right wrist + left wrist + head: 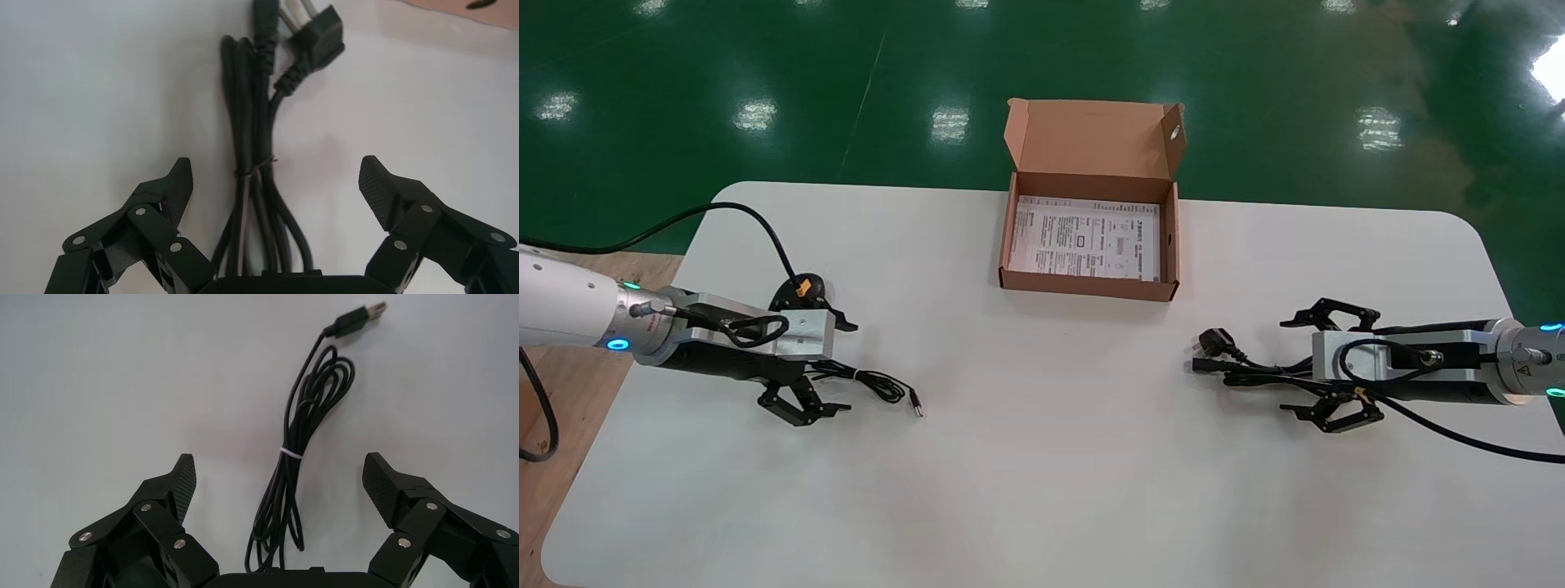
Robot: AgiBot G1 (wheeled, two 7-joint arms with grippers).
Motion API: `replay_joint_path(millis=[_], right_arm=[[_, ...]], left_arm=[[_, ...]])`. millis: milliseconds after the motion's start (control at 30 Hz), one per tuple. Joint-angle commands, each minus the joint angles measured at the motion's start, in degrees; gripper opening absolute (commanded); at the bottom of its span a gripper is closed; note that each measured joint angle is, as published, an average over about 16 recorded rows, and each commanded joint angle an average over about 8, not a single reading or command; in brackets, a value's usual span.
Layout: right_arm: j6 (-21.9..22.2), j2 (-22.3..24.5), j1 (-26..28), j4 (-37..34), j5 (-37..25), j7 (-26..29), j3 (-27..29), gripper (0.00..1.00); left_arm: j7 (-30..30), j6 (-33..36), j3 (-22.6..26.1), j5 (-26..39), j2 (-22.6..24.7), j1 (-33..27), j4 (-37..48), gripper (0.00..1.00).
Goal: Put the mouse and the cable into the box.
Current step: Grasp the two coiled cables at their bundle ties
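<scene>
surroundings: white table (1042, 474) on a green floor (682, 82). a black robot lead (752, 214) trails over the table's left edge to the left wrist. an open cardboard box (1087, 287) sits mid-table at the far side, lid flap upright, with a printed sheet (1087, 241) flat on its bottom. the power cable's plug end lies between the box and the right arm.

hidden / unclear: the mouse body cannot be picked out. a dark rounded shape by the left wrist could be it or arm hardware, cannot tell. only the mouse cord (878, 384) shows, a thin bundle with a white tie, lying on the table at left. its usb plug (917, 406) points toward mid-table and its other end runs under the gripper base. at right, the near end of the power cable (1242, 366) is likewise covered by the gripper base.

pincers: left gripper (848, 366) is low over the table at left, fingers spread wide. the mouse cord (294, 450) lies between them, touching neither fingertip (185, 478), and nothing is held. right gripper (1283, 366) is low at right, fingers also spread wide and straddling the tied power cable (251, 122). its wall plug (1214, 341) lies on the table toward the box, and the fingertips (373, 180) are clear of the cable.
</scene>
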Motion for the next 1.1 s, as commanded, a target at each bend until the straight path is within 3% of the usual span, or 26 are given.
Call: replay_joint_path(millis=[33, 200, 233, 1100], right_arm=[[0.6, -0.5, 0.3, -1.1, 0.0, -0.1, 0.0, 0.68], [1.1, -0.8, 0.5, -1.7, -0.2, -0.2, -0.1, 0.05], [1.1, -0.8, 0.5, -1.7, -0.2, -0.2, -0.1, 0.0], [0.5, -0.3, 0.1, -0.7, 0.1, -0.1, 0.1, 0.0]], left_arm=[[0.5, -0.6, 0.0, 0.0, 0.2, 0.1, 0.6, 0.7], [0.9, -0.8, 0.3, 0.4, 0.6, 0.2, 1.0, 0.07], [0.8, -0.8, 0.2, 0.4, 0.5, 0.2, 0.9, 0.01], [0.4, -0.5, -0.1, -0.1, 0.1, 0.2, 0.3, 0.0]])
